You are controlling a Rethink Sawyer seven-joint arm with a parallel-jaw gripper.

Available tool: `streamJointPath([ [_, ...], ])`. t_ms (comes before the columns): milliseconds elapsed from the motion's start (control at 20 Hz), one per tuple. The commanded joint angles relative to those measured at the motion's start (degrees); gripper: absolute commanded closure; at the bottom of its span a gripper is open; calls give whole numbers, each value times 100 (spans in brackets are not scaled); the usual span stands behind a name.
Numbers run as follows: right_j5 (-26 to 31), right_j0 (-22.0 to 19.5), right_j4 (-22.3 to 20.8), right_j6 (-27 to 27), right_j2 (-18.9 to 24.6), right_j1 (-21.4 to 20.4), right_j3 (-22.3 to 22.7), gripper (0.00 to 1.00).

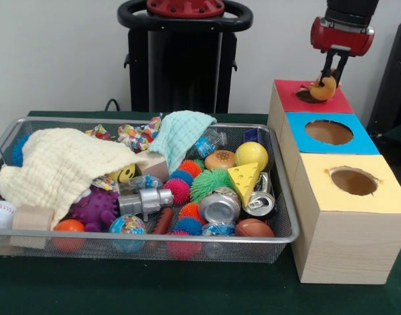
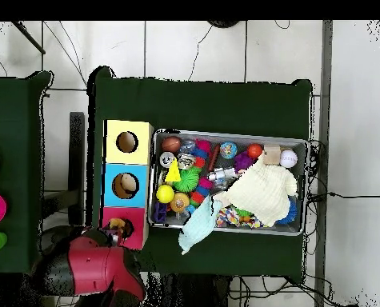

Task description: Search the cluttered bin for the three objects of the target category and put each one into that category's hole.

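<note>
While the red-and-black gripper clamps a small orange-yellow toy over the red-topped box's hole, at two o'clock from the wire bin, an off-centre release could catch the rim.

A robotics lab test station: a green-covered table stands on a pale tiled floor with cables trailing at three o'clock; a wire bin of toys sits beside a wooden sorting box with colour-coded holes; plain white wall behind.
</note>
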Motion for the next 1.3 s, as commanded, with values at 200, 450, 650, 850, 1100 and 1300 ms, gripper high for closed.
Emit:
streamJointPath([
  [200,512,-228,290,1184,134,230,-500,100],
  [450,566,-225,251,1164,93,258,-549,100],
  [650,389,-361,177,1052,113,292,-397,100],
  [850,91,-680,84,826,311,262,-150,100],
  [1100,-43,-794,-2,785,378,178,32,100],
  [1300,-169,-878,-46,773,451,209,70,100],
])
